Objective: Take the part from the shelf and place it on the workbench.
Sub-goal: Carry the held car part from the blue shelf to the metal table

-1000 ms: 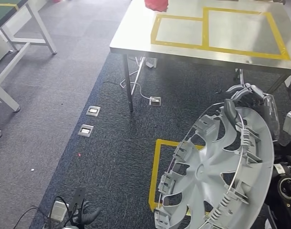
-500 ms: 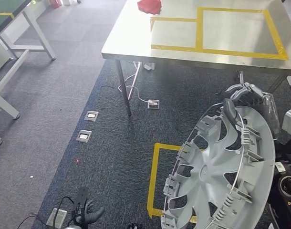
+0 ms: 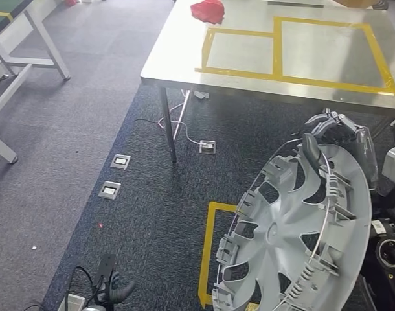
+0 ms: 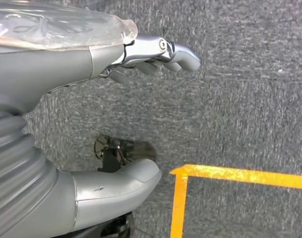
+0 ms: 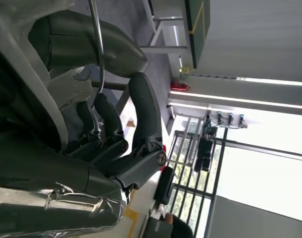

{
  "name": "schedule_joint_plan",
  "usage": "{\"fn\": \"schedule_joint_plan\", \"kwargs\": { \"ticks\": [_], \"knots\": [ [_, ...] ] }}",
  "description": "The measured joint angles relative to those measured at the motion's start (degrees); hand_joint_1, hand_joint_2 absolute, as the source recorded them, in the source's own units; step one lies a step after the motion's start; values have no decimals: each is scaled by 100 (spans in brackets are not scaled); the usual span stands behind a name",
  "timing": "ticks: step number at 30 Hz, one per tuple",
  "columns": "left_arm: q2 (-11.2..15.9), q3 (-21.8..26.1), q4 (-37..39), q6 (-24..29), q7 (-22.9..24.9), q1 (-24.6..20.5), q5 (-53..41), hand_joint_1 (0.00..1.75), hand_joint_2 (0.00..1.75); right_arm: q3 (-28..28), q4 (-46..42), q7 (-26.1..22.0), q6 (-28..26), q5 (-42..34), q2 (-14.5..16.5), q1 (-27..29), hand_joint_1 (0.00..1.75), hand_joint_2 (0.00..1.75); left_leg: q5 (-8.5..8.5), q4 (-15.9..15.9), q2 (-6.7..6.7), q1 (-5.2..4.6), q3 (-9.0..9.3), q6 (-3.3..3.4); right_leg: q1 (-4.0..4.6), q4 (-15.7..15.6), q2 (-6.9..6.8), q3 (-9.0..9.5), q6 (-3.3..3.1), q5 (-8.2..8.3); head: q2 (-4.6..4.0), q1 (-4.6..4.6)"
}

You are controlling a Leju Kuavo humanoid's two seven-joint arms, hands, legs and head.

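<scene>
The right hand (image 3: 332, 133) grips the far rim of the part (image 3: 293, 233), which looks light, stiff and wide, so it may swing; the left hand (image 4: 116, 114) hangs with fingers apart.

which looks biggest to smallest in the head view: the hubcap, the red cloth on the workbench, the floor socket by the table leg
1. hubcap, largest, though nearest the camera
2. red cloth
3. floor socket, smallest

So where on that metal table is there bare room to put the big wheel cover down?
Both yellow-taped rectangles on the workbench look bare: the smaller left box and the larger right box. A red cloth sits just beyond the left box's far corner. The wheel cover, gripped by the right hand, looks wide, so the right box seems likelier.
</scene>
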Motion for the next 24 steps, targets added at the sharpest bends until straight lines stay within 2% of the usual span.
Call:
{"fn": "schedule_joint_plan", "kwargs": {
  "ticks": [1, 2, 3, 4, 5, 6, 9, 11, 12, 14, 15, 16, 17, 19, 20, 21, 22, 24],
  "knots": [
    [-1, 0, 0, 0, 0, 7, 3, 0, 175, 2, 2, 9, 0, -7, 0, 5, 175, 175, -41, 4, -5, -1, 52, -1, -1, 44, -1, -96, 3, 110, 0, 4],
    [-4, 0, 0, 1, 0, 14, 6, 0, 175, 3, 3, 16, 0, -14, 0, 6, 175, 175, -90, 8, -15, -1, 121, -9, -2, -172, -1, -70, -3, 358, 0, 12],
    [-9, 0, 0, 1, 0, 19, 7, 0, 175, 3, 4, 20, 0, -18, 0, 4, 175, 175, -143, 13, -25, -1, 197, -23, -1, -567, -3, 42, -18, 675, 0, 21],
    [-14, 0, 0, 0, 0, 22, 8, 0, 175, 4, 5, 21, 0, -20, 0, 2, 175, 175, -196, 20, -34, -9, 259, -45, 8, -962, -2, 182, -39, 924, -1, 31],
    [-17, 0, 0, 1, 0, 21, 8, 0, 175, 5, 7, 23, 0, -22, 0, -3, 175, 175, -241, 35, -42, -19, 298, -71, 16, -1323, -3, 326, -63, 1095, -1, 41],
    [-20, 0, 0, 0, 0, 20, 8, 0, 175, 7, 8, 24, 0, -24, 0, -9, 175, 175, -267, 48, -43, -28, 300, -97, 24, -1529, -1, 411, -92, 1142, -1, 43],
    [-16, 0, 0, 1, 0, 21, 11, 0, 175, 15, 6, 28, 0, -26, -3, -21, 175, 175, -294, 62, -31, -35, 267, -167, 16, -1680, 12, 491, -166, 1073, 0, 29],
    [-16, 0, 0, -1, 0, 17, 13, 0, 175, 17, 4, 25, 1, -25, -5, -39, 175, 175, -404, 290, -16, -35, 179, -226, -17, -1748, 5, 576, -212, 1054, 0, 7],
    [-17, 0, 0, -1, 0, 12, 14, 0, 175, 19, 4, 23, 1, -25, -5, -54, 175, 175, -516, 584, -8, -26, 21, -256, -29, -1774, -2, 620, -236, 1040, 0, -9],
    [-19, 0, 0, -1, 0, 8, 19, 0, 175, 32, 4, 19, 7, -28, -5, -76, 175, 175, -753, 1406, 5, -4, -506, -306, -27, -1782, -10, 662, -272, 996, 0, -37],
    [-19, 0, 0, -1, 0, 16, 24, 0, 175, 40, 6, 16, 11, -33, -5, -76, 175, 175, -777, 1698, 8, 6, -737, -321, -26, -1781, -8, 687, -281, 968, 0, -47],
    [-19, 0, 0, -1, 0, 29, 32, 0, 175, 48, 8, 11, 15, -38, -5, -74, 175, 175, -689, 1789, 9, 14, -871, -328, -25, -1780, -3, 721, -282, 936, 0, -55],
    [-16, 0, 0, -1, 0, 41, 42, 0, 175, 54, 9, 5, 17, -45, -5, -75, 175, 175, -487, 1633, 10, 19, -876, -327, -27, -1780, 3, 767, -276, 899, 0, -64],
    [-7, 1, 0, -1, -1, 56, 59, 0, 175, 64, 11, -11, 21, -66, -5, -85, 175, 175, 55, 824, 17, 26, -609, -305, -31, -1780, 9, 873, -241, 814, 0, -80],
    [-3, 2, 0, -1, -2, 57, 65, 0, 175, 71, 13, -21, 23, -82, -5, -100, 175, 175, 219, 439, 18, 19, -458, -288, -20, -1774, 13, 906, -213, 770, 0, -85],
    [-2, 2, 0, -1, -3, 54, 71, 0, 175, 80, 15, -29, 24, -99, -6, -120, 175, 175, 291, 189, 18, 11, -357, -263, -9, -1774, 17, 924, -184, 735, 0, -84],
    [-3, 2, 0, -1, -4, 53, 75, 0, 175, 91, 20, -36, 24, -112, -6, -141, 175, 175, 271, 88, 15, 1, -315, -234, 5, -1779, 20, 928, -155, 707, 0, -76],
    [-8, 2, 0, -1, -4, 56, 83, 0, 175, 107, 29, -44, 24, -125, -6, -171, 175, 175, 205, 70, 5, -2, -290, -164, 13, -1799, 22, 947, -98, 662, 0, -57]
  ]
}}
